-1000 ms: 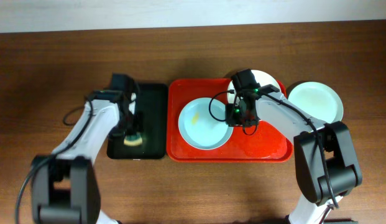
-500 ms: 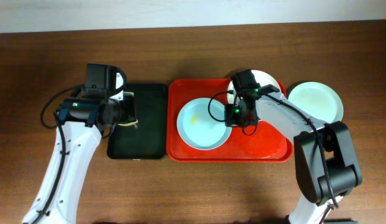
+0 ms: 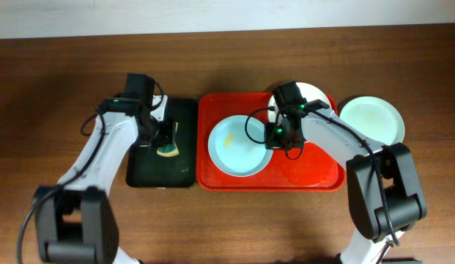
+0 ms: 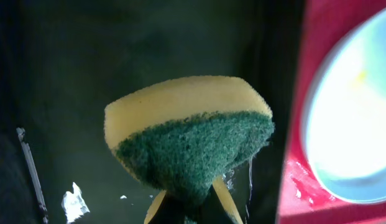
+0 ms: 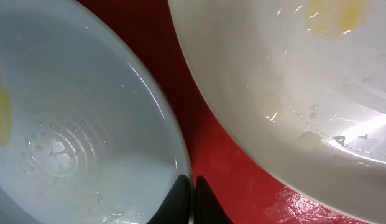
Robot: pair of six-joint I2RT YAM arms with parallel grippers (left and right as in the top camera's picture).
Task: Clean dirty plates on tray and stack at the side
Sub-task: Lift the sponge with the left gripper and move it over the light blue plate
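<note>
My right gripper (image 5: 191,194) is closed to almost nothing. Its two tips pinch the right rim of the blue-green plate (image 3: 238,147), which lies in the left half of the red tray (image 3: 315,176). Just beside it, at the back right corner of the tray, is the white plate (image 5: 292,87) (touching or only very near, I cannot tell from the wrist view). A second blue-green plate (image 3: 371,121) rests on the table (image 3: 66,73), right of the tray and off it.

My left gripper (image 4: 188,202) is closed on the sponge (image 4: 189,130), yellow part above the green scrub part. It is over the black tray (image 3: 150,172), near the red tray's left edge.

Handling, as I judge it: the plate is stiff and shallow w/ a thin rim, so the rim is the only place for two fingers. The surface looks glossy and has small water drops, so prob. slippery, and a pinch at one edge may let it pivot if lifted. Better to only anchor it while the sponge wipes. Plastic or ceramic I cannot say, so I treat it as fragile. The yellowish smear (image 3: 229,139) sits left of centre, well apart from my fingers, so the sponge has free room. The sponge is soft and will squash, so press gently, approx. flat.
</note>
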